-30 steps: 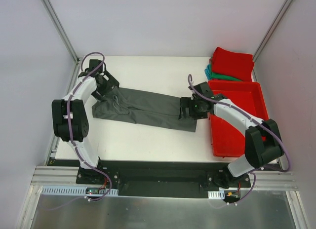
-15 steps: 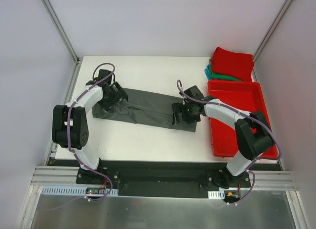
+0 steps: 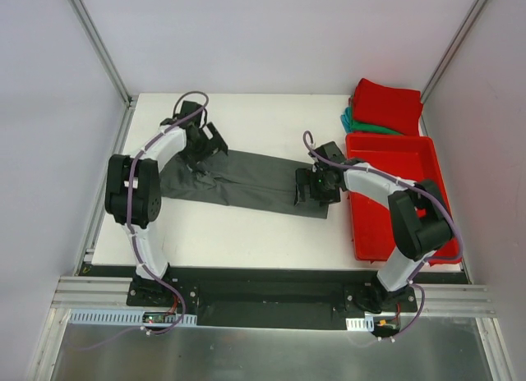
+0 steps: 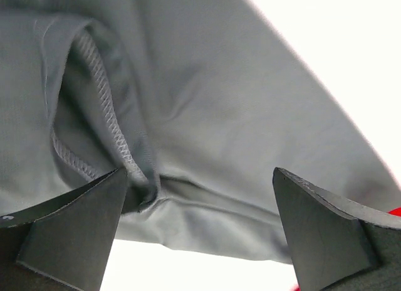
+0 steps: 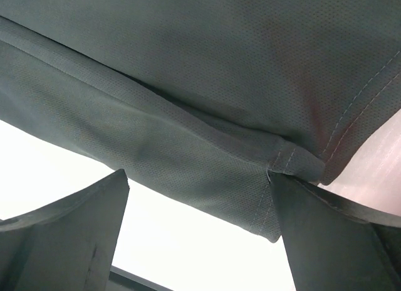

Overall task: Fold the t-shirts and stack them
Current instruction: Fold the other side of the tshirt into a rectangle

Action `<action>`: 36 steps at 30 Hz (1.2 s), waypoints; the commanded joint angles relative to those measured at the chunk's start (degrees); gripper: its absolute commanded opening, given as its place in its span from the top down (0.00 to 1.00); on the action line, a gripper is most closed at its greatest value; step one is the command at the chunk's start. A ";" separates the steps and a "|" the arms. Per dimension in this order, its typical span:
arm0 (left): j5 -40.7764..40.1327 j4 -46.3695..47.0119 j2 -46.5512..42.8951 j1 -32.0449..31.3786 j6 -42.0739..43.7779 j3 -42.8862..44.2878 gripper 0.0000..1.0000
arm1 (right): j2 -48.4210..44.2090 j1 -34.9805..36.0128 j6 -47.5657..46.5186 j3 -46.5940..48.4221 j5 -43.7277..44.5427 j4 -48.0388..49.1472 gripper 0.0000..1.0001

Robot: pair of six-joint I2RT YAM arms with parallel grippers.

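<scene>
From above, four t-shirts show. One dark grey t-shirt (image 3: 246, 180) lies as a long folded strip across the middle of the counter (image 3: 246, 233). One red t-shirt (image 3: 386, 106) sits folded on one green and one teal t-shirt (image 3: 355, 122) at the far right corner, behind one red tray (image 3: 390, 137). The left pincer (image 3: 200, 153) is over the strip's far left end and the right pincer (image 3: 302, 186) is over its right end.

In the left wrist view, the left pincer (image 4: 197, 234) gapes wide with nothing in it, its two fingers (image 4: 69, 241) above grey cloth and a ribbed seam.

In the right wrist view, the right pincer (image 5: 197, 234) is equally wide and empty, and a stitched hem corner of the grey cloth lies by its fingers (image 5: 338, 241).
</scene>
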 commanded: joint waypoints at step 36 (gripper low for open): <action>-8.31 3.24 -6.06 -1.16 6.92 -8.14 0.01 | -2.97 -1.95 -0.91 -6.40 1.50 1.26 0.04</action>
